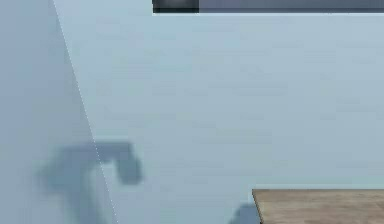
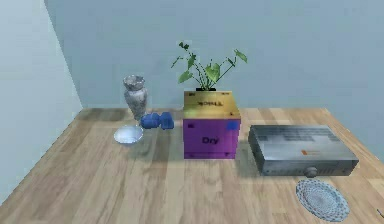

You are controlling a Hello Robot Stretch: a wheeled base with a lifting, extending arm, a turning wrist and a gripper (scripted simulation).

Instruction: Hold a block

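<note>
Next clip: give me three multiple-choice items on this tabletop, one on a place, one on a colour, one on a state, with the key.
1. In the arm side view, where does the small blue thing lie relative to the purple cube-shaped box?
A) to its left
B) to its right
C) on top of it

2. What colour is the flat metal case on the wooden table?
A) red
B) grey
C) green

3. How is the grey marbled vase placed?
A) on its side
B) upside down
C) upright

Key:
1 A, the blue thing sits between the vase and the box.
2 B, the case's lid and sides are grey.
3 C, the vase's mouth faces up and its base is on the table.
</note>
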